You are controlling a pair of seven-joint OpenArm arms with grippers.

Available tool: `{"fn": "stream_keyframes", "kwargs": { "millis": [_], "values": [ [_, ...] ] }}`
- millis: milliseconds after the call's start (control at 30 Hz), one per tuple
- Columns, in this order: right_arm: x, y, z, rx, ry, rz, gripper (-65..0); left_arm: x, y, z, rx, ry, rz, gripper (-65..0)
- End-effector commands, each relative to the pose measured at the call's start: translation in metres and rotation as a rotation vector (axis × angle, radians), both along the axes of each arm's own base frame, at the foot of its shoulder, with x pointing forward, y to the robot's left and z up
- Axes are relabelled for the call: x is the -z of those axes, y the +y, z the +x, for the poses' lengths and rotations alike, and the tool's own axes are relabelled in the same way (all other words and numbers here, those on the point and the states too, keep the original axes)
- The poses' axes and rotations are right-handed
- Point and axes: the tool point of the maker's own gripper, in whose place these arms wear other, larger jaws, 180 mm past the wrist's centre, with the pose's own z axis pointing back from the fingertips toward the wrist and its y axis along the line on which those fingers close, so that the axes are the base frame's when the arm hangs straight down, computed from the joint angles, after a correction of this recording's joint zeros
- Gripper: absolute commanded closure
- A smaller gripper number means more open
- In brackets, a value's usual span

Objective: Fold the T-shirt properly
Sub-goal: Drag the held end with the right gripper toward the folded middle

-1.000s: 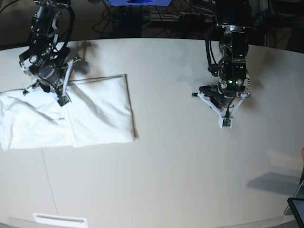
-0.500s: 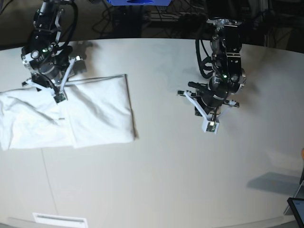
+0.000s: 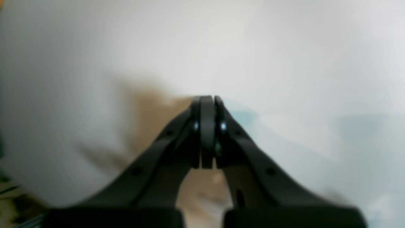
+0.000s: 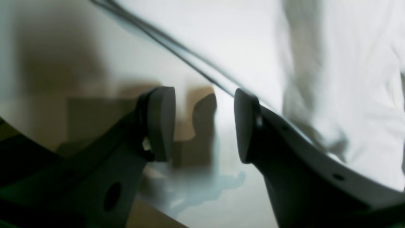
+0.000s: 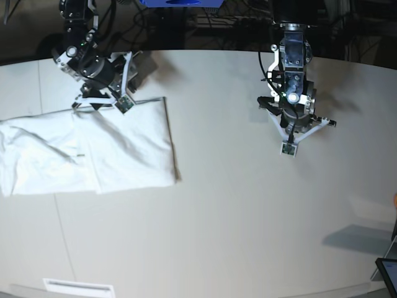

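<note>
Lying at the frame's left, one T-shirt point(image 5: 93, 149) covers the surface point(image 5: 248, 217); two hands hover: right hand point(image 4: 204, 126) gaping, empty, left hand point(image 3: 207, 104) closed.

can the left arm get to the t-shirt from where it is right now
Probably, but not quickly: the left gripper, shut, hangs far across the bare table from the T-shirt. Nothing lies between.

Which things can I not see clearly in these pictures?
- Base view: the white cloth T-shirt is cut off by the left edge; its print and neck tag do not show.
- Left wrist view: the table is blurred; the shirt is out of view.
- Right wrist view: the shirt is blurred and cut by the right edge.
</note>
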Motion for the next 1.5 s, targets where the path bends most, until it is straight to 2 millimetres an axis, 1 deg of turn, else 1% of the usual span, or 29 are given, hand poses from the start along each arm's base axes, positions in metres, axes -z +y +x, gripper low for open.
{"fn": "stream_keyframes", "kwargs": {
  "millis": [0, 33, 100, 333, 567, 833, 867, 967, 1133, 1267, 1467],
  "values": [
    [-0.008, 0.009, 0.002, -0.018, -0.037, 0.033, -29.0, 0.002, 0.007, -0.008, -0.01, 0.032, 0.029, 0.0],
    [-0.01, 0.015, 0.003, -0.031, -0.047, 0.048, -29.0, 0.002, 0.009, -0.009, -0.01, 0.036, 0.044, 0.0],
    [-0.011, 0.019, 0.004, -0.041, -0.052, 0.055, -29.0, 0.001, 0.008, -0.01, -0.009, 0.033, 0.038, 0.0],
    [-0.017, 0.022, 0.016, -0.05, -0.081, 0.058, -29.0, 0.006, 0.004, -0.01, -0.01, 0.037, 0.004, 0.0],
    [-0.022, 0.04, 0.02, -0.101, -0.098, 0.076, -29.0, 0.005, 0.001, -0.01, -0.009, 0.032, -0.012, 0.0],
    [-0.018, 0.037, 0.023, -0.096, -0.081, 0.056, -29.0, 0.006, 0.002, -0.01, -0.009, 0.033, -0.011, 0.0],
    [-0.018, 0.037, 0.024, -0.096, -0.08, 0.056, -29.2, 0.007, 0.002, -0.013, -0.009, 0.04, -0.011, 0.0],
    [-0.02, 0.037, 0.029, -0.097, -0.092, 0.055, -29.2, 0.008, 0.001, -0.014, -0.009, 0.043, -0.011, 0.0],
    [-0.015, 0.037, 0.032, -0.097, -0.08, 0.053, -29.2, 0.008, 0.001, -0.015, -0.009, 0.044, -0.011, 0.0],
    [-0.005, 0.037, 0.029, -0.098, -0.052, 0.054, -29.2, 0.008, 0.001, -0.015, -0.009, 0.044, -0.011, 0.0],
    [-0.004, 0.037, 0.028, -0.097, -0.047, 0.053, -29.0, 0.009, 0.002, -0.015, -0.009, 0.046, -0.011, 0.0]
  ]
}}
